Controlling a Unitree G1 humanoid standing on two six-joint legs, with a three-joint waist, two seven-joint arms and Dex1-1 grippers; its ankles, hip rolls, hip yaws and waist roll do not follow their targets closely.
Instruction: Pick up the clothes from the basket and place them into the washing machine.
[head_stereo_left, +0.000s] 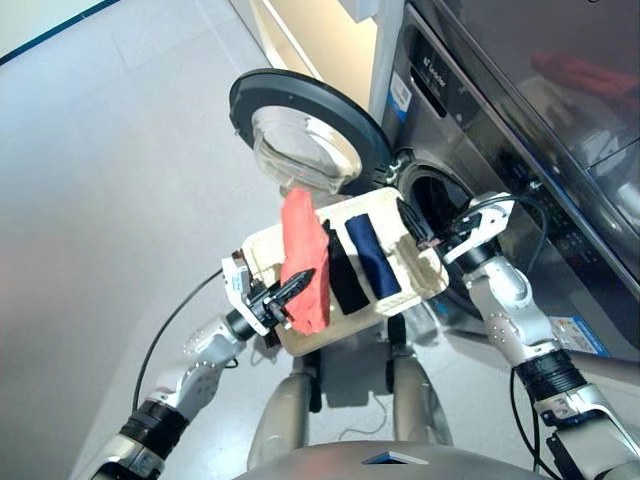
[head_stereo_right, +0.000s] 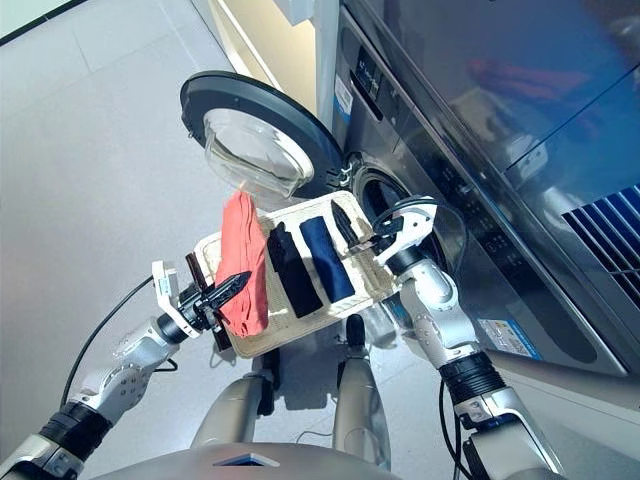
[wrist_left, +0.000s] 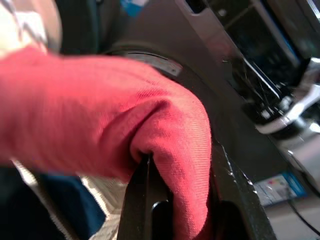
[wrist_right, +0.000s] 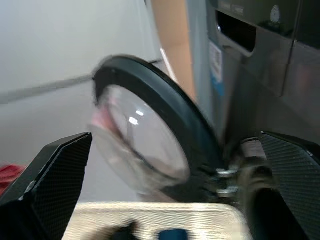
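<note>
Left claw (head_stereo_left: 300, 282) pinches the red cloth (head_stereo_left: 305, 262) mid-fold, limp and light, probably sagging. Right claw (wrist_right: 165, 185) gapes empty over the basket (head_stereo_left: 268, 243).

Red cloth (head_stereo_left: 305, 262) lifted off basket (head_stereo_left: 262, 247); black (head_stereo_left: 343, 272), navy (head_stereo_left: 372, 255) inside; washing machine (head_stereo_left: 470, 130) door open.

I saw fine ribbed knit on the red cloth piece (wrist_left: 170, 150), soft and matt. The cream-white woven wicker basket (head_stereo_left: 425, 275) looked rough. The dark grey washing machine (head_stereo_right: 450, 190) had a glossy front; its black-rimmed round door (wrist_right: 150, 130) held clear, shiny glass. The right gripper (wrist_right: 165, 200) fingers showed a carbon-weave texture.
</note>
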